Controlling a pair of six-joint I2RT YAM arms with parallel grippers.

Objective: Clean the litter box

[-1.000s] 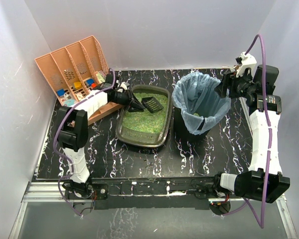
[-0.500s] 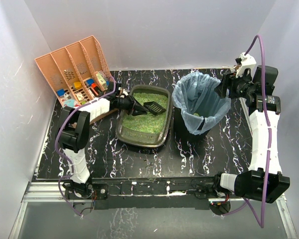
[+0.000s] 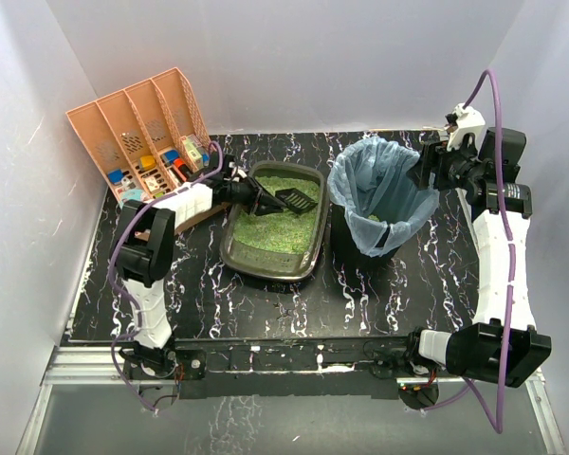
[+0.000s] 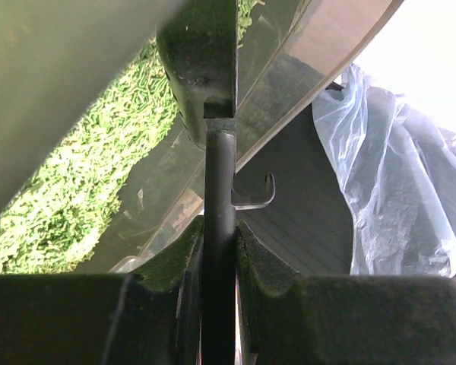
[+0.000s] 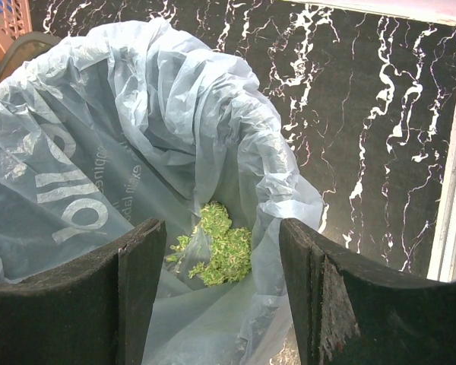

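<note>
The litter box (image 3: 269, 273), a dark olive tray of green litter (image 3: 270, 230), sits mid-table. My left gripper (image 3: 260, 198) is over its back left part, shut on the handle of a black slotted scoop (image 3: 293, 199) that hangs above the litter. In the left wrist view the jaws clamp the black handle (image 4: 220, 228), with litter (image 4: 83, 190) to the left. My right gripper (image 3: 427, 163) is open and empty over the right rim of the black bin (image 3: 356, 248). Its wrist view (image 5: 222, 296) looks into the pale blue liner (image 5: 137, 122) at a clump of green litter (image 5: 224, 247).
A peach-orange slotted organiser (image 3: 137, 133) with small items stands at the back left, close behind my left arm. The bin with its blue bag (image 4: 403, 190) stands right beside the litter box. White walls enclose the black marbled table (image 3: 209, 303).
My left gripper and the scoop have shifted slightly toward the bin. The right gripper has stayed still over the bin rim.
</note>
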